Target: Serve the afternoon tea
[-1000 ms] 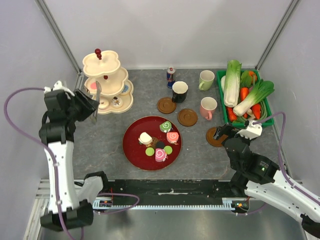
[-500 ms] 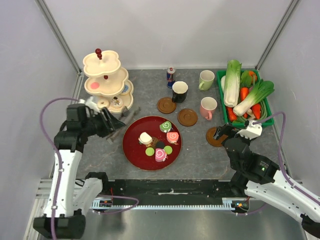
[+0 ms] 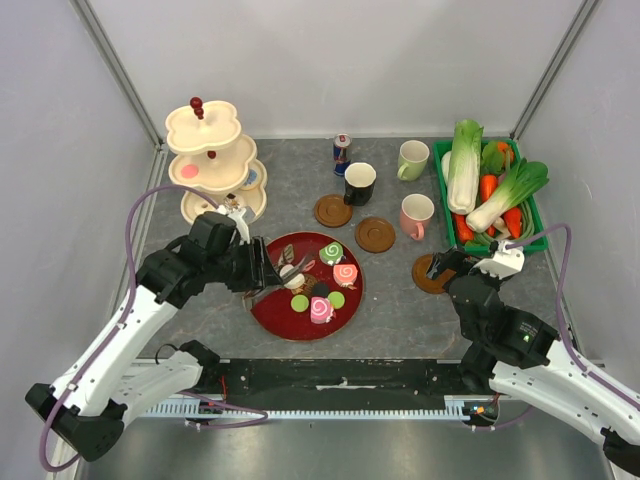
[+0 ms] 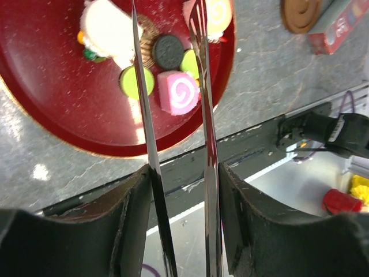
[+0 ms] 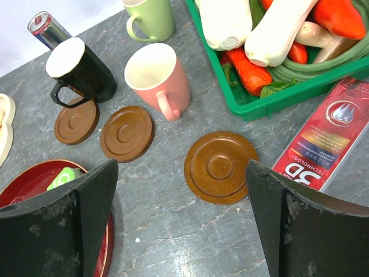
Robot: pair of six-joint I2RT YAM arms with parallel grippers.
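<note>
Pink mug (image 5: pixel 158 78), red "3D" box (image 5: pixel 326 135)

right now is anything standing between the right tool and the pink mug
Nothing visible does. The right tool hangs open over a flat wooden coaster, and only tabletop shows from there to the pink mug. The black mug and green crate sit off to the sides.

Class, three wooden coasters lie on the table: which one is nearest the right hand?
The lone coaster beside the red box; the other two sit side by side near the black mug.
</note>
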